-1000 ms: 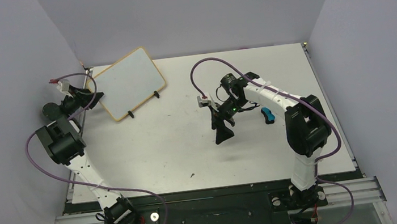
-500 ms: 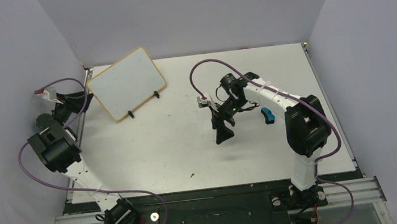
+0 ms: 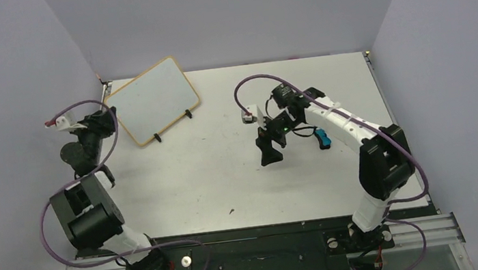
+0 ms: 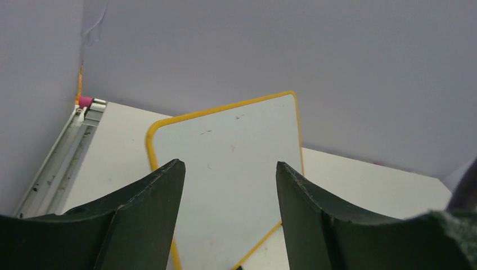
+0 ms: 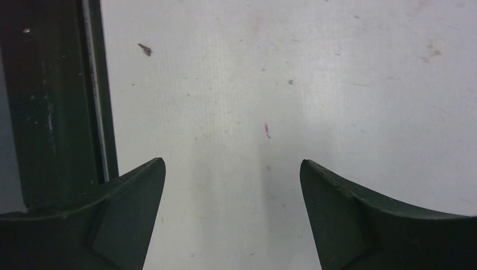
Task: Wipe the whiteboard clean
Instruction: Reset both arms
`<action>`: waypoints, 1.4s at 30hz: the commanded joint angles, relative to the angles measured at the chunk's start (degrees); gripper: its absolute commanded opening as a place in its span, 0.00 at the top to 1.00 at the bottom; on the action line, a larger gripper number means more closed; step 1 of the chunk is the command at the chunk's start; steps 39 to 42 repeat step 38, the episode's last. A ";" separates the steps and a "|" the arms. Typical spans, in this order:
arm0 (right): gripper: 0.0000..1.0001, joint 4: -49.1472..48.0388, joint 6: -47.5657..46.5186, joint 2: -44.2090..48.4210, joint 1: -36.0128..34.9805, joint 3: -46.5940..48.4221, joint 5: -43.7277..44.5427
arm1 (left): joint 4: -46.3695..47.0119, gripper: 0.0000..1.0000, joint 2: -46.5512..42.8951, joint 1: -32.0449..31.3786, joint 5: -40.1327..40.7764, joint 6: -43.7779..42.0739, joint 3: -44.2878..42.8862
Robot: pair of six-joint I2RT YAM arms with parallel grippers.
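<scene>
At upper left of frame, left claw [image 3: 108, 119], open, has backed off whiteboard [image 3: 153, 101], which looks nearly clean; right claw [image 3: 270, 156] open too, so prob. done.

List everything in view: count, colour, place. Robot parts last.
small rectangular whiteboard with tan frame: 1, white, nearly clean, far left of table, propped up
black wire easel stand: 1, black, under the board
small blue eraser: 1, blue, on table beside right arm
flat white table: 1, white, under everything
left gripper: 1, black, open, facing the board
right gripper: 1, black, open, over bare table near centre
</scene>
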State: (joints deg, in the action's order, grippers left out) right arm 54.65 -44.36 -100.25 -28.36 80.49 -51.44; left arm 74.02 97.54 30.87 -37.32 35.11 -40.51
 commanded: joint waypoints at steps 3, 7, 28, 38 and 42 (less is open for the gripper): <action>0.15 -18.79 18.85 13.83 6.23 -6.56 15.93 | -44.92 0.41 -27.97 -11.97 33.22 -12.44 0.15; 0.15 -31.34 31.10 24.41 14.19 -13.62 28.53 | -62.20 0.40 -38.11 -15.47 32.88 -11.55 -2.95; 0.15 -40.55 53.28 49.74 52.57 -27.95 25.29 | -91.49 0.38 -61.37 -28.80 25.44 -19.30 -4.69; 0.15 -43.70 54.72 51.30 58.23 -33.08 19.57 | -88.92 0.37 -65.95 -32.72 28.73 -20.40 1.06; 0.15 -43.70 54.72 51.30 58.23 -33.08 19.57 | -88.92 0.37 -65.95 -32.72 28.73 -20.40 1.06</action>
